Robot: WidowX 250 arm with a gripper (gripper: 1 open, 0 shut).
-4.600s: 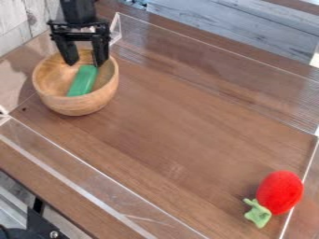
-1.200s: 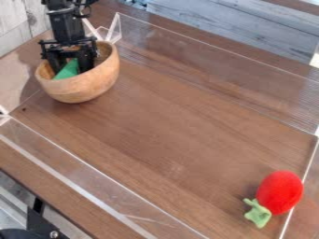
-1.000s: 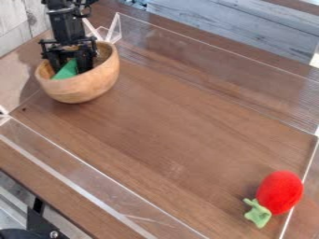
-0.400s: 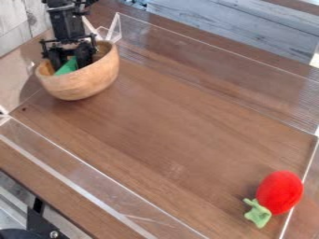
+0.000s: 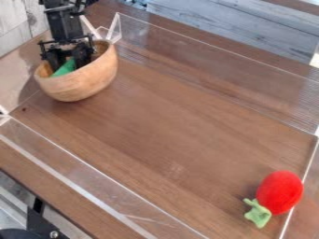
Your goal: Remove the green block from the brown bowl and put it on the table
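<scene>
The brown bowl (image 5: pixel 85 86) sits at the far left of the table (image 5: pixel 187 121). My gripper (image 5: pixel 66 63) reaches down into the bowl from above. The green block (image 5: pixel 62 68) stands tilted between the two black fingers, which press on its sides, so the gripper is shut on it. The block is still inside the bowl, and its lower end is hidden behind the rim and the fingers.
A red plush fruit (image 5: pixel 282 190) with a light-green stem (image 5: pixel 258 215) lies at the near right corner. Clear plastic edging (image 5: pixel 75 177) runs around the tabletop. A raised clear panel (image 5: pixel 110 26) stands just behind the bowl.
Since the earliest frame the gripper has sunk into the bowl and its fingers have narrowed onto the block, and the bowl has shifted slightly back. Over the last second the hand stays put.
</scene>
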